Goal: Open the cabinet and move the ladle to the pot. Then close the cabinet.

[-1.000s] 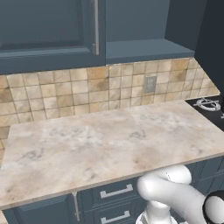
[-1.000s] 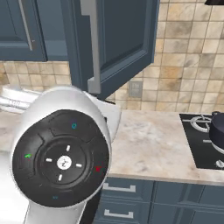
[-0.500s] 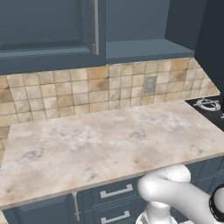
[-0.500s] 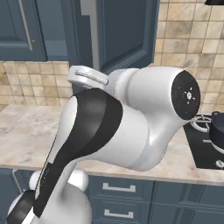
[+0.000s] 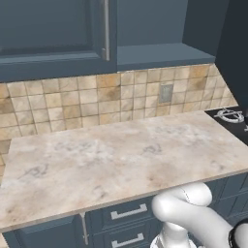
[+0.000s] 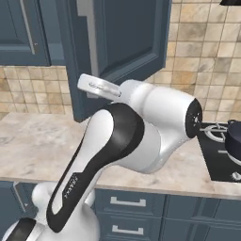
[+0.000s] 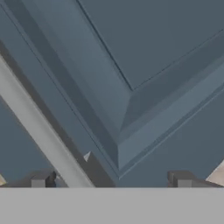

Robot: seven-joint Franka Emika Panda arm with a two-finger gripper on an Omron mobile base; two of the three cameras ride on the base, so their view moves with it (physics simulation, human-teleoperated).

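Note:
The cabinet's right door (image 6: 127,42) stands swung out over the counter, and its silver bar handle (image 6: 87,47) runs down the near edge. My gripper (image 7: 111,181) is open and faces that door's recessed panel (image 7: 144,52) at very close range. The handle (image 7: 39,127) crosses diagonally just beside the left fingertip (image 7: 43,180), and nothing is between the fingers. The left door (image 5: 48,34) is shut. The dark pot (image 6: 234,141) sits on the stove at the right edge. The ladle is out of view.
A marbled counter (image 5: 116,160) runs under the cabinet with a tiled backsplash (image 5: 97,101) behind it. The black stove (image 6: 216,157) adjoins it on the right. Drawers (image 6: 127,202) with horizontal handles sit below. My arm's elbow (image 6: 141,132) bulks large over the counter.
In the right base view the arm has swung away from the camera, bringing the hand up against the open door's lower edge. The jaws stayed open.

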